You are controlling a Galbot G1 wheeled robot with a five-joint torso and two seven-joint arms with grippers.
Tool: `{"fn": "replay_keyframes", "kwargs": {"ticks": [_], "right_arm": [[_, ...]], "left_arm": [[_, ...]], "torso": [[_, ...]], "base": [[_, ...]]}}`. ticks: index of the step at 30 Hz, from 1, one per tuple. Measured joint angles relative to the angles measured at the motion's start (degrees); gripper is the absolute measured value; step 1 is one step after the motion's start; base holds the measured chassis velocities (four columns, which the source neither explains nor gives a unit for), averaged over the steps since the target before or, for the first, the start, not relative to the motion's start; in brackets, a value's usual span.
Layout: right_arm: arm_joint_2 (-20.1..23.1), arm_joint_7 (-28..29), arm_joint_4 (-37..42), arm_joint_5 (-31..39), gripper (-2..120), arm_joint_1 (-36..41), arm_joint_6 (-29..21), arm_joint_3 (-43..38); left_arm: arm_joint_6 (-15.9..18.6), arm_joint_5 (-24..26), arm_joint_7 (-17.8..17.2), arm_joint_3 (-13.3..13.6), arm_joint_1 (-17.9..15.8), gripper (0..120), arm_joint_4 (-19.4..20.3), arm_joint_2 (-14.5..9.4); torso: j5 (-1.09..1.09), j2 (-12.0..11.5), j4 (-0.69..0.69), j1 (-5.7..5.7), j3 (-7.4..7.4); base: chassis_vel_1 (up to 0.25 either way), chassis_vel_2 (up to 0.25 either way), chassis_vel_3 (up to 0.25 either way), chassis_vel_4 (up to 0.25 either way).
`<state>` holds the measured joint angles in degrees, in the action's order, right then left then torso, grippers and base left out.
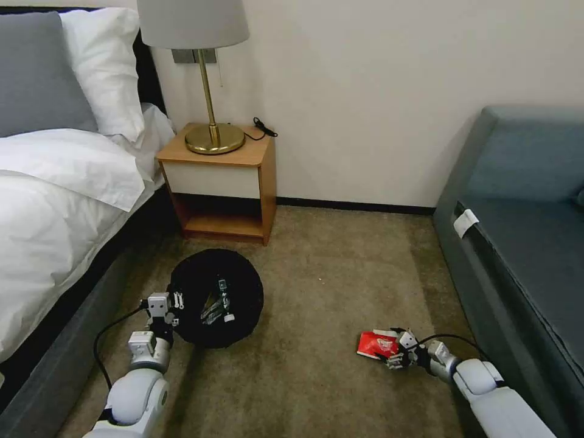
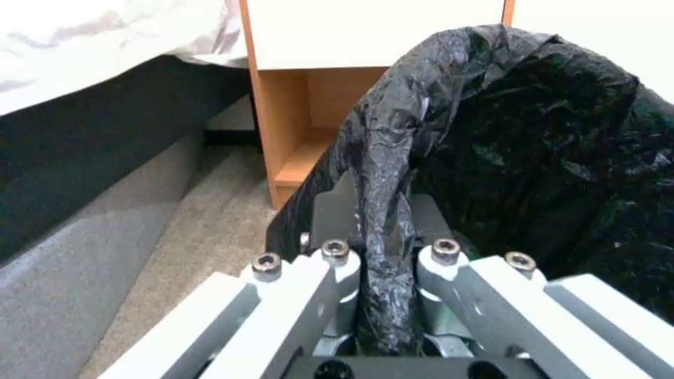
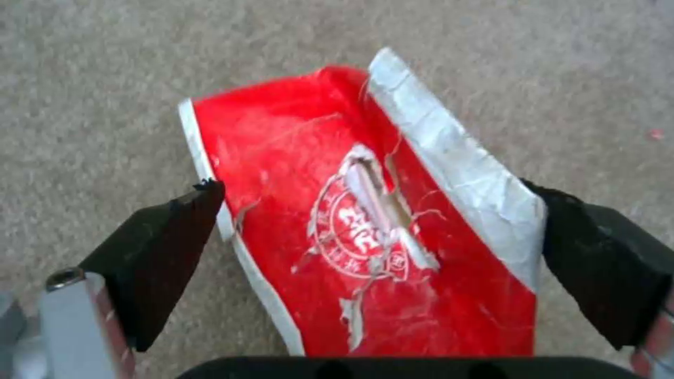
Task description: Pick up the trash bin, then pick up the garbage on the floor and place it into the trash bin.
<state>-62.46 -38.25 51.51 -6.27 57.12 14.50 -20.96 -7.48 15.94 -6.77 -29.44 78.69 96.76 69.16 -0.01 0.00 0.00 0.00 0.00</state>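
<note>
The left gripper (image 2: pixel 383 263) pinches the black-bagged rim of the trash bin (image 1: pixel 216 298) on the carpet (image 1: pixel 316 377) beside the bed (image 1: pixel 55 201) — a small bottle (image 1: pixel 224 299) lies inside. The right gripper (image 3: pixel 383 231), fingers spread, straddles the red snack packet (image 1: pixel 377 344) on the floor near the sofa (image 1: pixel 523 243).

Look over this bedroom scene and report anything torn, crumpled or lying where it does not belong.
The red snack packet lies on the beige carpet beside the grey sofa. It is creased, with its print scuffed. The right gripper straddles it, jaws open. The left gripper pinches the bag-lined rim of the round black-lined trash bin.
</note>
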Motion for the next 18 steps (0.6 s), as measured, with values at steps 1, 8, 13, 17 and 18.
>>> {"fn": "replay_keyframes", "kwargs": {"ticks": [1, 8, 13, 17, 18], "right_arm": [[-0.1, 0.0, -0.3, -0.3, 100, -0.1, 0.1, 0.0], [-0.7, -0.3, -1.5, -1.0, 100, -1.0, 0.5, -0.1], [-0.7, -1.0, -1.6, -1.1, 85, -1.1, 0.8, -0.1], [-0.7, -1.6, -2.0, -1.1, 67, -1.0, 1.2, -0.5], [-0.7, -1.6, -2.0, -1.1, 67, -1.0, 1.2, -0.5]], "left_arm": [[-0.1, 0.0, 0.0, 0.0, 0.1, 4, -0.1, 0.0], [-0.7, -0.2, 0.1, -0.1, 1.0, 4, -0.2, 0.3], [-0.9, -0.3, 0.1, -0.2, 1.0, 4, -0.3, 0.3], [-1.0, -0.3, 0.2, -0.2, 0.9, 4, -0.5, 0.3], [-1.0, -0.3, 0.2, -0.2, 0.9, 4, -0.5, 0.3]], "torso": [[0.00, 0.0, 0.00, 0.00, 0.00], [0.01, 0.0, 0.01, 0.00, 0.00], [0.01, 0.0, 0.00, 0.00, 0.00], [0.01, 0.0, 0.00, 0.00, 0.00], [0.01, 0.0, 0.00, 0.00, 0.00]], "base": [[0.000, 0.000, 0.000, 0.000], [0.000, 0.000, 0.000, 0.000], [0.000, 0.000, 0.000, 0.000], [0.000, 0.000, 0.000, 0.000], [0.000, 0.000, 0.000, 0.000]]}}
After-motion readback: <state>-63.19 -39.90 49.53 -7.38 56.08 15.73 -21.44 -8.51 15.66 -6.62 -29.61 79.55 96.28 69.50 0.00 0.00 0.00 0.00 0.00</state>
